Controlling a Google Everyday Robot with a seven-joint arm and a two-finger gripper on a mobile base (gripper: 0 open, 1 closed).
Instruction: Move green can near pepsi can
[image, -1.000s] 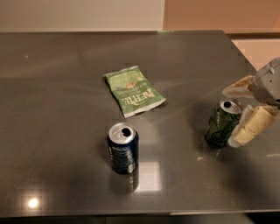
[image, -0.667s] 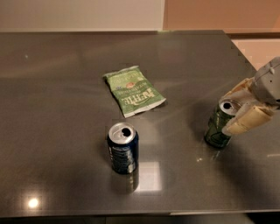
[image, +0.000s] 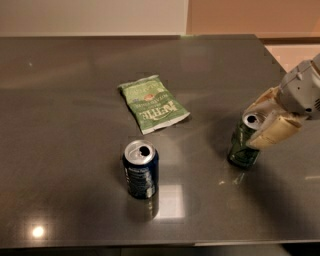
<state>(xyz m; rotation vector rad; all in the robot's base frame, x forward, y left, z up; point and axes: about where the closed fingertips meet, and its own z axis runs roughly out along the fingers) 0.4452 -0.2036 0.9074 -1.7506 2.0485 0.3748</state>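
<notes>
The green can stands at the right of the dark table, tilted slightly, with its silver top showing. My gripper reaches in from the right edge, and its two beige fingers close on the can's upper part from either side. The pepsi can, dark blue with white print, stands upright at the front centre, well to the left of the green can and apart from it.
A flat light-green chip bag lies behind the pepsi can, in the middle of the table. The table's right edge runs just behind my arm, and its front edge is close below the pepsi can.
My gripper has closed in on the green can, and both have shifted a little to the left. The pepsi can and the chip bag have not moved.
</notes>
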